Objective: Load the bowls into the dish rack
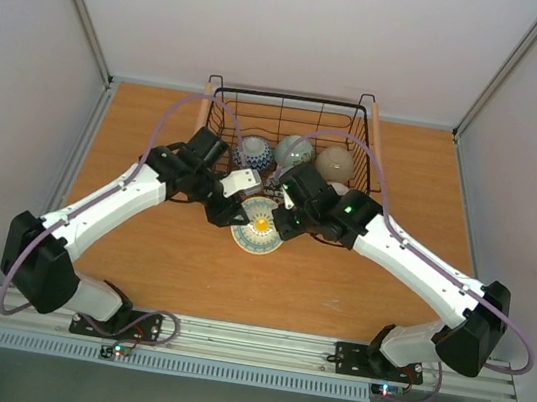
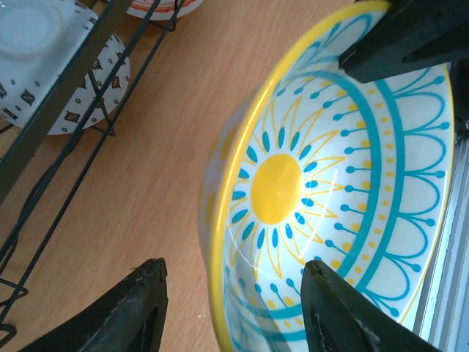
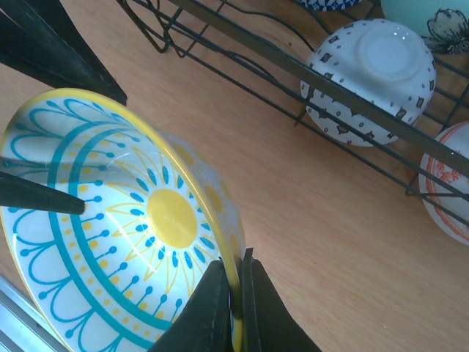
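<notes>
In the overhead view, the flower bowl (image 1: 261, 226) is met by the left gripper (image 2: 236, 262) at about 10 o'clock on the rim. Its jaws are spread wide and straddle the yellow rim, one black finger outside the wall and one inside. The outer finger is seen apart from the wall, so nothing is gripped. The bowl is glazed ceramic, round and shallow. A yellow disc sits at its centre, ringed by teal petals, dots and arches. It is held in the air above the smooth wooden worktop (image 1: 159, 256), just at 6 o'clock of the dish rack (image 1: 289, 98).

At about 2 o'clock, the rim is pinched by the right gripper (image 3: 234, 258), its jaws clenched on it with only the thin edge between them.

The rack is made of thin black wire with pale wooden rod handles (image 1: 371, 136). Inside it are seen a blue-and-white bowl (image 1: 254, 151), a pale green bowl (image 1: 294, 150) and a beige bowl (image 1: 335, 160). A dark-flecked white bowl (image 3: 366, 81) lies base up at the near wall.
</notes>
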`<action>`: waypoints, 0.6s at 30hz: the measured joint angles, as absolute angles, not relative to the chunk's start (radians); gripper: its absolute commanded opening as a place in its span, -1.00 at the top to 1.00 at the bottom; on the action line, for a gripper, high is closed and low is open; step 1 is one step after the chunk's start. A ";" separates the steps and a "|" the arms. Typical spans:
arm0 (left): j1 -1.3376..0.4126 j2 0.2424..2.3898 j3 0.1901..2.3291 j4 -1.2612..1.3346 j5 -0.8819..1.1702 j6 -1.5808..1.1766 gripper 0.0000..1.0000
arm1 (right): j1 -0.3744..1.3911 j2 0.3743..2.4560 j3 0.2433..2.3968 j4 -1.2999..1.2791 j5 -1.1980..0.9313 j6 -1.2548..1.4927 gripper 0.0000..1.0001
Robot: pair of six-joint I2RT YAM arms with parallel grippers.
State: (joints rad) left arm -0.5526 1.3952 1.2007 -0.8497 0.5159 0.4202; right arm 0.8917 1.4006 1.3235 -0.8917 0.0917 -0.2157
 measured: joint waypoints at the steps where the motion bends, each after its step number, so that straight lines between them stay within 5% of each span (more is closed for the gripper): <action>1: -0.556 1.401 1.201 -0.852 0.515 0.420 0.13 | 0.891 1.401 1.327 -0.891 0.093 -0.220 0.97; 5: -0.566 1.407 1.203 -0.863 0.513 0.424 0.97 | 0.891 1.401 1.340 -0.892 0.095 -0.229 0.97; 10: -0.551 1.423 1.224 -0.823 0.424 0.298 0.99 | 0.903 1.399 1.340 -0.868 0.078 -0.174 0.88; 15: -0.556 1.422 1.227 -0.822 0.431 0.342 0.99 | 0.874 1.368 1.319 -0.846 0.006 -0.187 -0.18; 18: -0.565 1.405 1.221 -0.835 0.463 0.385 0.99 | 0.811 1.298 1.254 -0.794 -0.082 -0.186 -0.50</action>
State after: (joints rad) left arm -0.5648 1.4052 1.2213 -0.8349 0.4629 0.3851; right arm 0.8108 1.2976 1.2537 -0.7940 -0.0822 -0.1864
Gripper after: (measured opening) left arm 0.050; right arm 0.621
